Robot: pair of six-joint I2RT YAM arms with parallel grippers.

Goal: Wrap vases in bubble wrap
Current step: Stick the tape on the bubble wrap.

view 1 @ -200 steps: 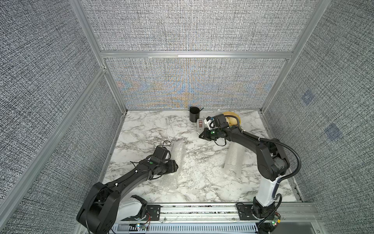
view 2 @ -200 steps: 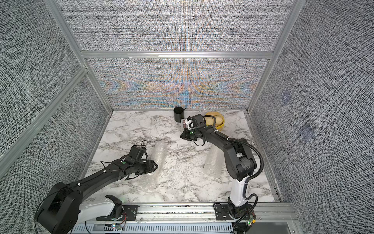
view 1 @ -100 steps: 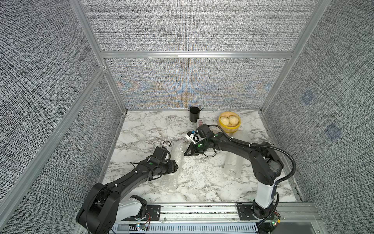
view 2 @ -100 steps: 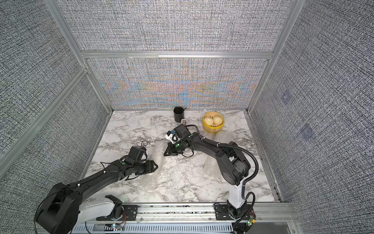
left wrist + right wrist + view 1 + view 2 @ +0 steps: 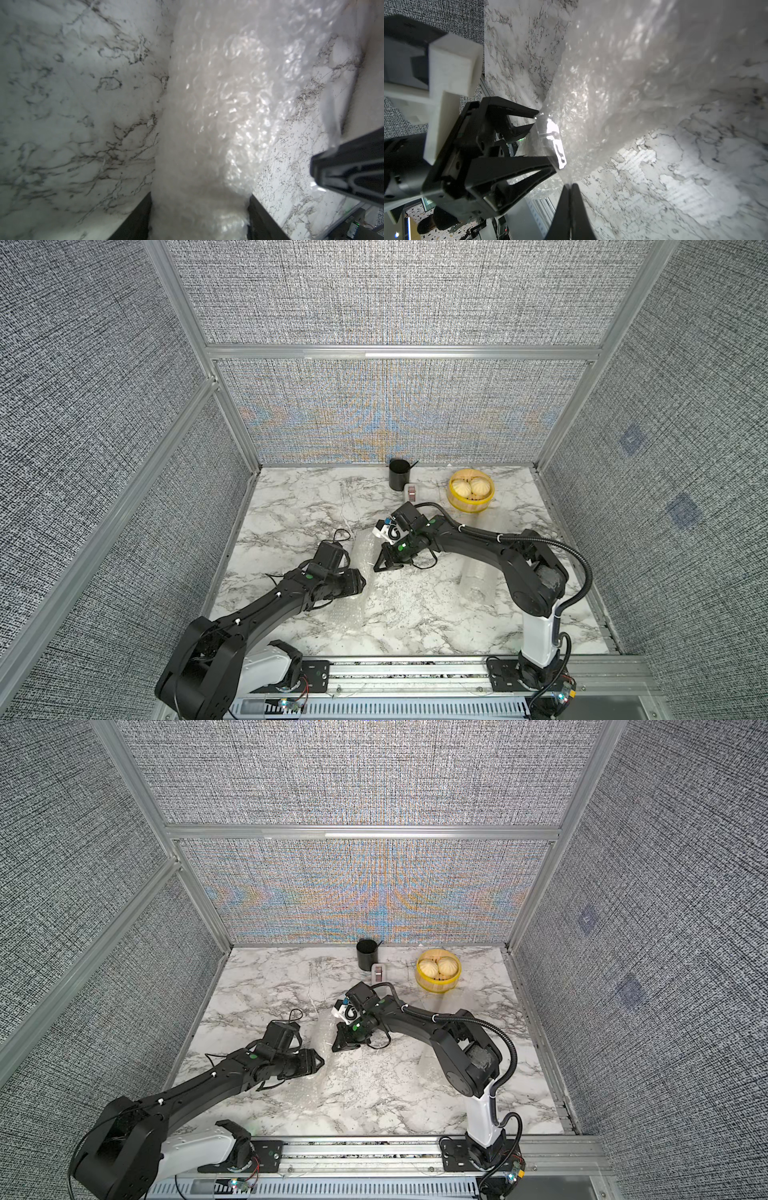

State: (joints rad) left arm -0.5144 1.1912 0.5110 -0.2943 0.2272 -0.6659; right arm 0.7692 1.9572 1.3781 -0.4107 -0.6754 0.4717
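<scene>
A roll of bubble wrap (image 5: pixel 362 549) (image 5: pixel 322 1036) lies left of the table's middle, and its loose sheet trails toward the front. No vase shows bare, and what is inside the roll is hidden. My left gripper (image 5: pixel 360 578) (image 5: pixel 199 218) is shut on the roll's near end, with wrap (image 5: pixel 207 124) filling the space between its fingers. My right gripper (image 5: pixel 377 569) (image 5: pixel 569 186) is shut just right of the roll, close to the left fingertips. It pinches a clear tape strip (image 5: pixel 330 116) (image 5: pixel 556 143) that reaches onto the wrap.
A second bubble-wrap roll (image 5: pixel 478 578) lies by the right arm's elbow. At the back stand a black cup (image 5: pixel 399 475), a white tape dispenser (image 5: pixel 411 492) and a yellow basket (image 5: pixel 488 497) with two buns. A metal rail (image 5: pixel 415 672) borders the front.
My right arm has swung from the tape dispenser at the back down to the roll beside my left gripper. The left arm and the roll have stayed put.
</scene>
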